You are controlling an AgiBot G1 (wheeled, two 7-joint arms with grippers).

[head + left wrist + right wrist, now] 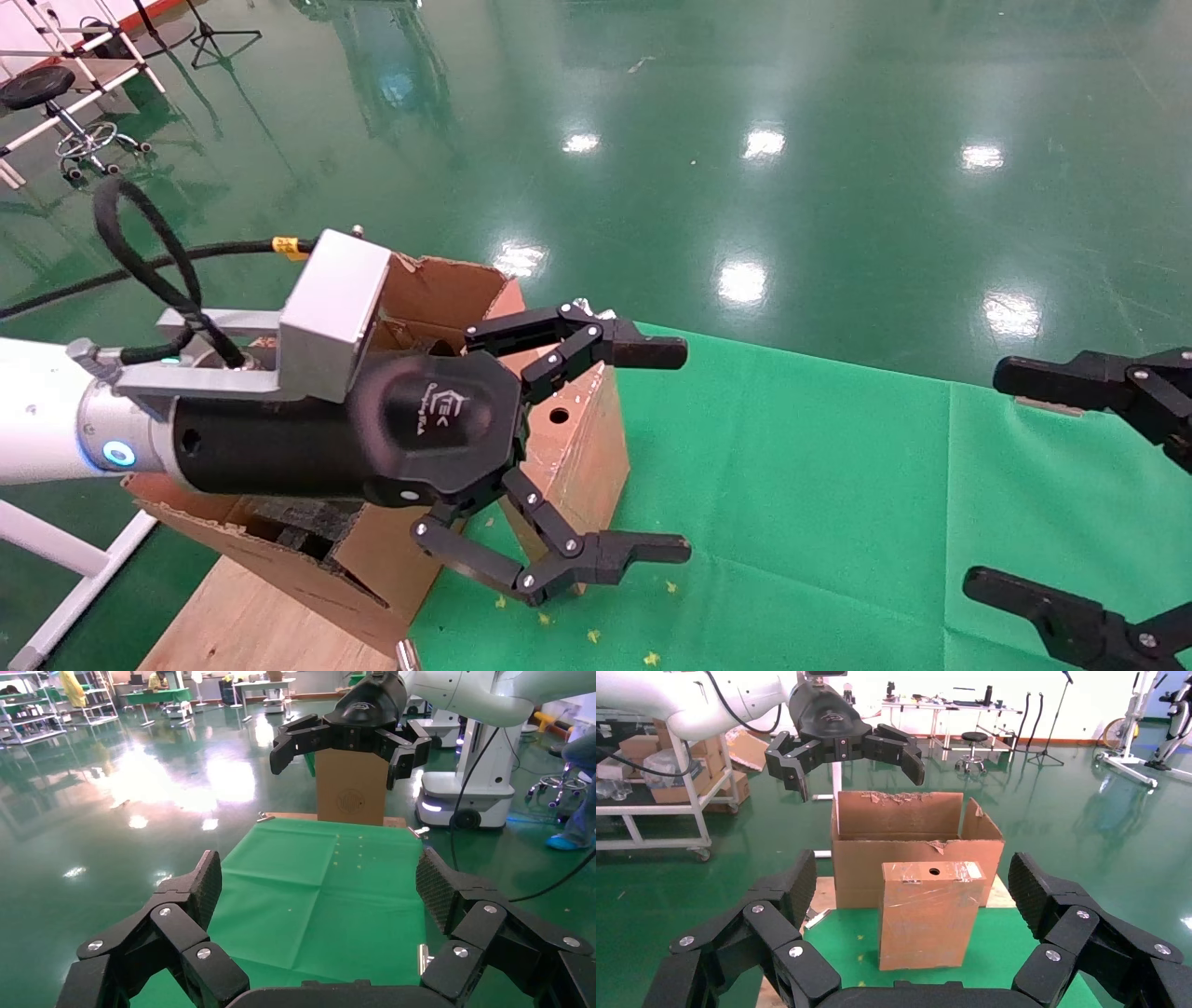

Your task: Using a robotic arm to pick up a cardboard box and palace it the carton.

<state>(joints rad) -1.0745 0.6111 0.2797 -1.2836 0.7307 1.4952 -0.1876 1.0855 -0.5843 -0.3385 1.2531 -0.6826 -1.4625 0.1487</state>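
**Left gripper hovers above the cardboard box**

The robotic arm's left gripper (596,452) hangs over the cardboard box (926,913), fingers spread wide and holding nothing. The box stands upright on the green cloth (838,485), just beside the carton (905,829). The right gripper (1034,485) waits well apart, also spread.

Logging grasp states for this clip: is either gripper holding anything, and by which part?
Nothing is held. The left gripper hangs open above the cardboard box, apart from it; the right gripper is open and empty over the green cloth.
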